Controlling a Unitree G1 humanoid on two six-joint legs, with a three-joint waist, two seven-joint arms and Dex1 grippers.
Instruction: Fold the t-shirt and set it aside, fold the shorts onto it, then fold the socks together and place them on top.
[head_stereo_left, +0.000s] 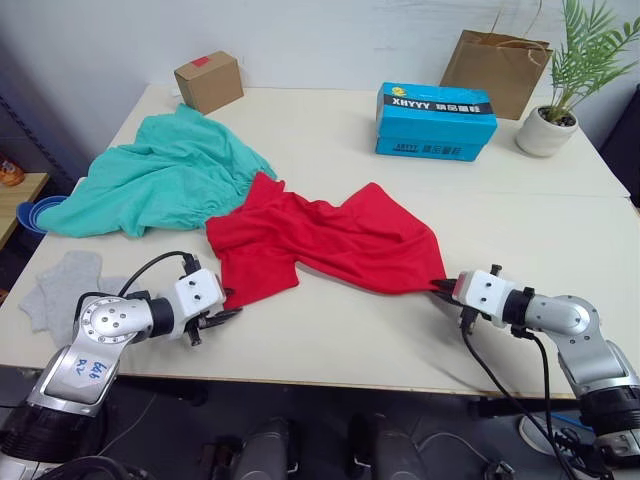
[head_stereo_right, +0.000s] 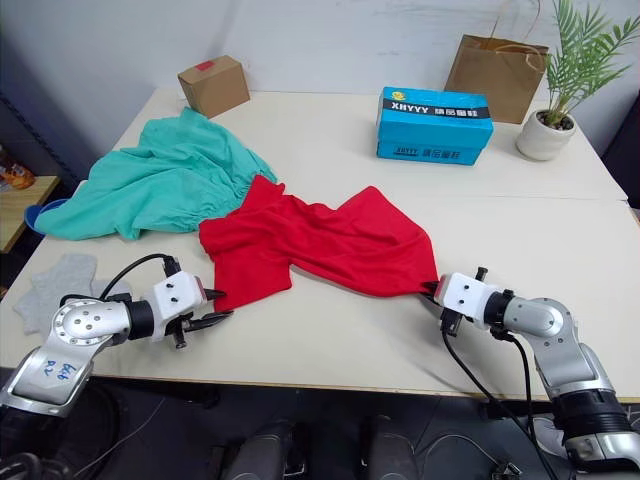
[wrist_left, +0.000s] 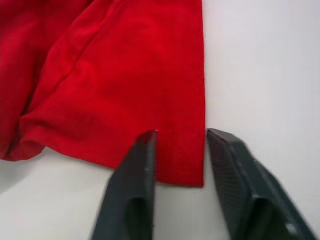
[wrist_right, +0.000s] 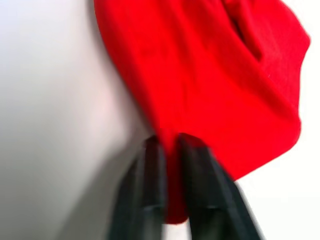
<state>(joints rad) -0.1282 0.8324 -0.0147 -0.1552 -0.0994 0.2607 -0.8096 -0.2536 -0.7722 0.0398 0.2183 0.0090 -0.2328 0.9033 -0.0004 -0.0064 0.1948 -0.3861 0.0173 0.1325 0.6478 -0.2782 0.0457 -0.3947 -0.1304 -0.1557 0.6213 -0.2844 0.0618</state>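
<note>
Early stage: t-shirt (head_stereo_left: 330, 245) unfolded on bench (head_stereo_left: 560, 215). Right end effector (head_stereo_left: 447, 289) pinches one corner; left end effector (wrist_left: 181, 157) spread around another. Shorts (head_stereo_left: 155, 180), socks (head_stereo_left: 60, 285) untouched.

The t-shirt (head_stereo_left: 330, 245) is soft red cloth, matt and full of wrinkles. The shorts (head_stereo_left: 155, 180) are thin teal cloth, also matt, with lots of folds. The socks (head_stereo_left: 62, 285) are grey knit cloth and look a bit fuzzy. The surface (head_stereo_left: 560, 240) is smooth, pale and matt. The small box (head_stereo_left: 208, 80) is plain brown cardboard. The blue box (head_stereo_left: 436, 120) is smooth card with a slight shine. The bag (head_stereo_left: 497, 68) is brown paper. The pot (head_stereo_left: 545, 132) looks white, smooth and hard. The left gripper (wrist_left: 181, 160) has black fingers (wrist_left: 137, 170) with a fine rough pattern, like matt plastic. The arms (head_stereo_left: 110, 325) are shiny grey metal with white plastic parts.
</note>
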